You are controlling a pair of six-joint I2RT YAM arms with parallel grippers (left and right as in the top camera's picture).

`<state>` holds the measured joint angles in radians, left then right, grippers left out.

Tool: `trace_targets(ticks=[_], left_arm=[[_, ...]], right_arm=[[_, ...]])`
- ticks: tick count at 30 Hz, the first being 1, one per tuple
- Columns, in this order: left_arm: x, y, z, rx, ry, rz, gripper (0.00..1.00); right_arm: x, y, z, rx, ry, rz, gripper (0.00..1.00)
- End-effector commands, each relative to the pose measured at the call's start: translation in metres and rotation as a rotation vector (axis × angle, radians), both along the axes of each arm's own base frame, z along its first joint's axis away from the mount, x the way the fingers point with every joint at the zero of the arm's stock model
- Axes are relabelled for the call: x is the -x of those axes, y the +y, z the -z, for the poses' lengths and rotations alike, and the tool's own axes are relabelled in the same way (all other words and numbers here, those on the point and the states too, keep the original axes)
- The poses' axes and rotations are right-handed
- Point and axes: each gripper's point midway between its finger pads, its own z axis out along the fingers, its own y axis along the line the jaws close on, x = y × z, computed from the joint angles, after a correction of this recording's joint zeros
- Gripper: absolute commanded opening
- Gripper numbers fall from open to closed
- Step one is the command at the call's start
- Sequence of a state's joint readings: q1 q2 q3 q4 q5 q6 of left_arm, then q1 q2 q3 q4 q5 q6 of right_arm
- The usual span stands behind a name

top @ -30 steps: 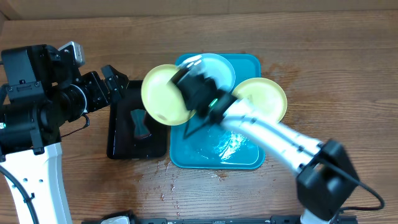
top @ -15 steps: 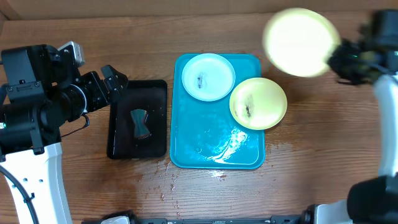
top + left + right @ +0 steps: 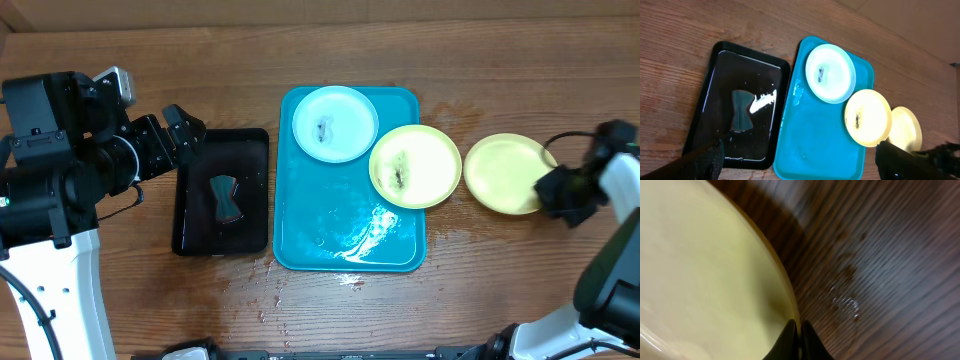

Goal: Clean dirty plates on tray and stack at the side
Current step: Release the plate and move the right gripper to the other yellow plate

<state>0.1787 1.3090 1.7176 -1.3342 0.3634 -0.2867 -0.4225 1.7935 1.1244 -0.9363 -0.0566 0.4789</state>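
My right tool [image 3: 799,339] pinches the rim of the yellow plate [image 3: 503,172] at far right; I judge it light, stiff, slippery. Left tool [image 3: 183,135] is spread.

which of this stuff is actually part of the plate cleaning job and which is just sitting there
Job: turquoise tray, blue-white plate, smudged yellow-green plate, clean yellow-green plate off to the right.
Also part of the job: black tray, dark bow-shaped piece in it, possibly a cleaning pad.
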Motion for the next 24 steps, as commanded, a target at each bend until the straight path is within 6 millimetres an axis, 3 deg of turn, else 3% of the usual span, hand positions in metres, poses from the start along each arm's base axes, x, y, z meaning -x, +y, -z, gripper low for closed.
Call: trace_targets(ticks=[1,3,5,8,11,14,20,24], left_arm=[[0.0,0.002,-0.009,-0.02,-0.035,0.005,0.97],[0.001,0.002,-0.009,-0.021,-0.034,0.005,0.98],[0.001,0.002,-0.009,-0.02,-0.03,0.006,0.99],[0.004,0.0,-0.006,-0.019,-0.015,0.013,1.0],[0.008,-0.005,-0.003,-0.045,-0.005,0.066,1.0],[0.013,-0.01,0.001,-0.066,0.01,0.115,1.0],[0.018,-0.014,0.005,-0.077,0.031,0.143,1.0],[0.02,-0.014,0.006,-0.078,0.037,0.147,0.99]], right_arm=[[-0.001,0.004,-0.003,0.106,0.027,-0.05,0.23],[-0.013,0.01,-0.016,0.119,-0.017,-0.093,0.34],[-0.03,0.023,-0.035,0.101,-0.104,-0.189,0.38],[-0.056,0.063,-0.069,0.015,-0.288,-0.422,0.43],[-0.066,0.099,-0.088,-0.03,-0.39,-0.574,0.62],[-0.071,0.119,-0.083,-0.019,-0.397,-0.658,0.67],[-0.085,0.148,-0.047,-0.014,-0.411,-0.744,0.68],[-0.084,0.14,-0.018,0.039,-0.328,-0.709,0.57]])
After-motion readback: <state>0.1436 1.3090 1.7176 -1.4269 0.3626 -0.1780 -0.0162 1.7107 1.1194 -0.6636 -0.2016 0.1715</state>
